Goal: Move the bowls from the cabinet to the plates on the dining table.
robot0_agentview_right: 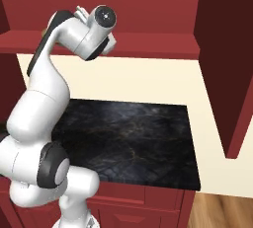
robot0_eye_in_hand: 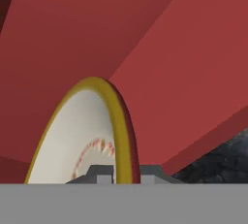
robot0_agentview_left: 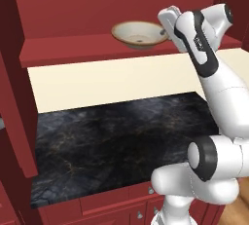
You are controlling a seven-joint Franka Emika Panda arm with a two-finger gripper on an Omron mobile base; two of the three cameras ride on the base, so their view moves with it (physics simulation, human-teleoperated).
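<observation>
A wide, shallow bowl (robot0_agentview_left: 138, 34) with a tan-gold rim and a cream inside sits on the red shelf (robot0_agentview_left: 73, 49) of the cabinet. My gripper (robot0_agentview_left: 167, 33) is at the bowl's right edge. In the hand view the bowl (robot0_eye_in_hand: 82, 131) stands edge-on, and my gripper (robot0_eye_in_hand: 123, 175) is shut on its gold rim, with one tip on each side. The right base view shows my hand (robot0_agentview_right: 101, 24) up against the shelf (robot0_agentview_right: 148, 44). The plates and the dining table are out of view.
Below the shelf lie a cream back strip (robot0_agentview_left: 112, 80) and a black marble counter (robot0_agentview_left: 112, 146) with red drawers (robot0_agentview_left: 112, 204) under it. An open red cabinet door (robot0_agentview_right: 230, 64) hangs at the right. Another red side panel (robot0_agentview_left: 12, 87) stands at the left.
</observation>
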